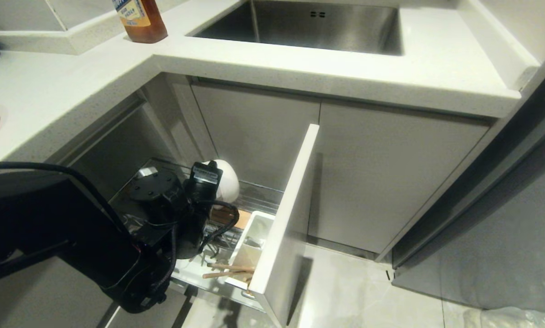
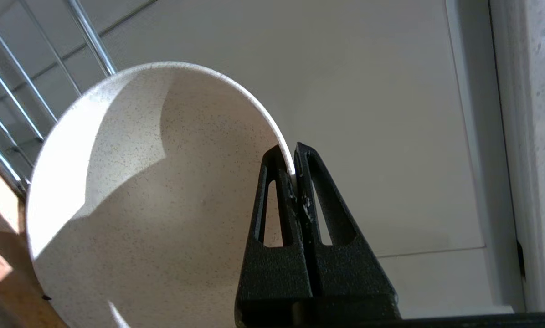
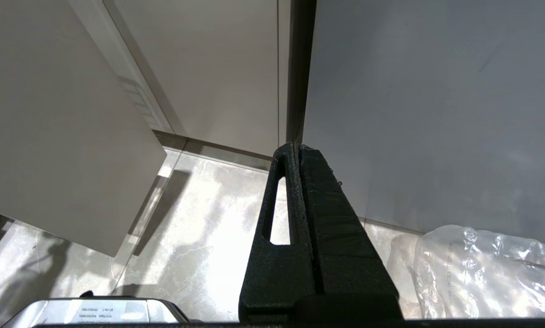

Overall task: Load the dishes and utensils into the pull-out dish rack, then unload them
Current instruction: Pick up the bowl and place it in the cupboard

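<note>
Now, left claw (image 2: 294, 159) pinching bowl (image 2: 154, 196) rim, bowl on edge

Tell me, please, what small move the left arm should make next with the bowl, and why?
Probably a gentle lift straight up and clear. The left end effector is shut on the rim of the cream bowl, which stands on edge over the pull-out dish rack, with chrome wires close behind it. Rising first should keep the bowl from catching those wires. The right end effector is parked near the floor.
</note>
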You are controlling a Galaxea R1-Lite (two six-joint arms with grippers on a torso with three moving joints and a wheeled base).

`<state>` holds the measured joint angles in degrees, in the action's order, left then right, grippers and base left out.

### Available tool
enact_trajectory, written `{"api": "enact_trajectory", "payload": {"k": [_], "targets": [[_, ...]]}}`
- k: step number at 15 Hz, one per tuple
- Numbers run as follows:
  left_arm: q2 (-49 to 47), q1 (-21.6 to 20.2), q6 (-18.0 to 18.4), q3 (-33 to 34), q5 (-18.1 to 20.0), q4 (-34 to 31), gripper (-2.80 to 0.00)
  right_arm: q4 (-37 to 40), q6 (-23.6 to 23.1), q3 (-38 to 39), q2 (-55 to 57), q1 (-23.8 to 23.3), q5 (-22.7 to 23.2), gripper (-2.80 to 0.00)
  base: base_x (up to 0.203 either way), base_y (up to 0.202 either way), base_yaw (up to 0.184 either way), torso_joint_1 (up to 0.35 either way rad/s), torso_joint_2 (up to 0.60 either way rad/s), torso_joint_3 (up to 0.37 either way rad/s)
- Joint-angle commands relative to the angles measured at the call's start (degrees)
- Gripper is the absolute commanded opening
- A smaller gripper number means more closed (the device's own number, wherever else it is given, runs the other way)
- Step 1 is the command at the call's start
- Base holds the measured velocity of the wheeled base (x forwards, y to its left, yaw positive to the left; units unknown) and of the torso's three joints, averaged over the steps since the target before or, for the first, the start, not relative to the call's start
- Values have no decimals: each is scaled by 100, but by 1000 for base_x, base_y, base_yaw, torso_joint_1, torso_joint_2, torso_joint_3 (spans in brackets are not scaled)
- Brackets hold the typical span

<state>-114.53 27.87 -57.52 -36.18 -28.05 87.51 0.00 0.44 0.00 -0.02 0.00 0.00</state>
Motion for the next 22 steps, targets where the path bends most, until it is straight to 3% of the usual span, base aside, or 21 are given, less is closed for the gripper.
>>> {"api": "enact_trajectory", "payload": {"k": [1, 15, 22], "targets": [[-109, -18, -32, -24, -16, 16, -280, 0, 0, 0, 2, 0, 0, -280, 0, 0, 0, 0, 0, 0], [-39, -108, -43, -293, 318, 16, -280, 0, 0, 0, 2, 0, 0, -280, 0, 0, 0, 0, 0, 0], [-156, -158, -549, -284, 344, 16, -280, 0, 0, 0, 2, 0, 0, -280, 0, 0, 0, 0, 0, 0]]}}
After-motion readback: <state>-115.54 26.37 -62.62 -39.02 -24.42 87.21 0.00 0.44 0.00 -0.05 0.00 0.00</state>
